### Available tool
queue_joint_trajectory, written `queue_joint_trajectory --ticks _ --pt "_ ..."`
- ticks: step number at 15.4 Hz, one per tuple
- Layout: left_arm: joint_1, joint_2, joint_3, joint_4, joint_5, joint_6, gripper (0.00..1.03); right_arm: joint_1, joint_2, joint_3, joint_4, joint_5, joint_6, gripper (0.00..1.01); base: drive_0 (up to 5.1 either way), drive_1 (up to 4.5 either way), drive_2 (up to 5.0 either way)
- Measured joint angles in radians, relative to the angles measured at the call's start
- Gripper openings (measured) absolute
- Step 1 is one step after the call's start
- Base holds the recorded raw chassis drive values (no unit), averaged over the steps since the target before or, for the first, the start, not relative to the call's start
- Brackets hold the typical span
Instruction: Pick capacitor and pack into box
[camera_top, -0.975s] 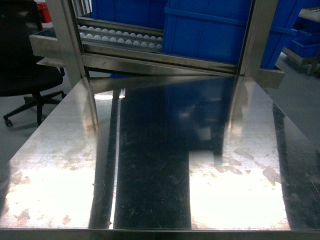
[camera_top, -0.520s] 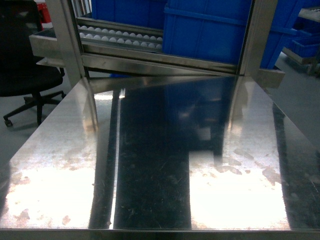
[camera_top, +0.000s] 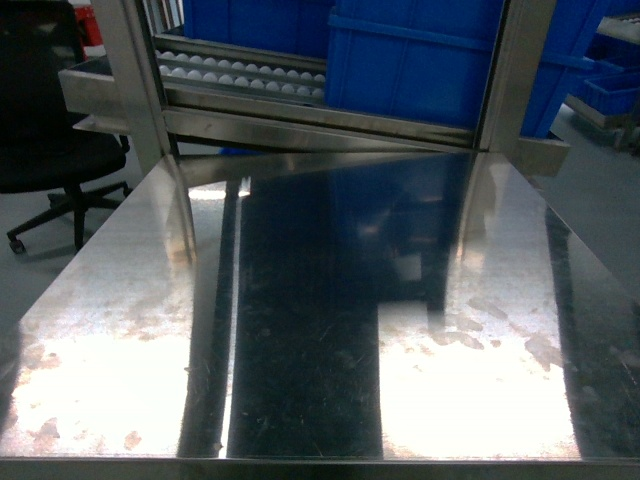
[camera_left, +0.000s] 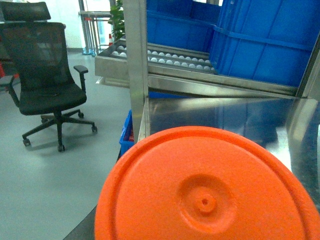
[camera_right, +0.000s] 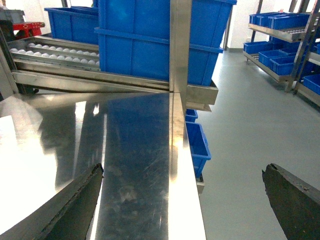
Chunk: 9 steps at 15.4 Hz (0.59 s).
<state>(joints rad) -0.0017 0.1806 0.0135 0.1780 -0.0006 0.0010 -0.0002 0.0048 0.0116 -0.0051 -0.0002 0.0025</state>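
Nothing has changed across the head views: the steel desk (camera_top: 320, 330), its reflections and glare patches, the blue bins (camera_top: 420, 60) and the office chair (camera_top: 50, 110) all match the earlier pictures.

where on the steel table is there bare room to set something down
In the head view, nothing rests on the steel table from its near edge back to the roller rack and blue bins. The back edge is tight, hemmed by two metal uprights. An orange disc fills the left wrist view's foreground.
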Motion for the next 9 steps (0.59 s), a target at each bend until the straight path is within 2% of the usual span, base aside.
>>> queue_joint_trajectory --ticks 1,2,9 --pt "0.0 -0.021 0.0 -0.028 0.0 0.0 0.43 0.0 0.0 0.0 0.0 0.0 0.0 0.98 0.0 0.0 0.0" --pt "0.0 -0.128 0.0 -0.185 0.003 0.0 0.43 0.0 0.0 0.0 0.0 0.0 0.0 0.98 0.0 0.0 0.0" --pt "0.0 -0.172 0.0 -0.184 0.0 0.0 0.43 0.0 0.0 0.0 0.0 0.0 0.0 0.98 0.0 0.0 0.0"
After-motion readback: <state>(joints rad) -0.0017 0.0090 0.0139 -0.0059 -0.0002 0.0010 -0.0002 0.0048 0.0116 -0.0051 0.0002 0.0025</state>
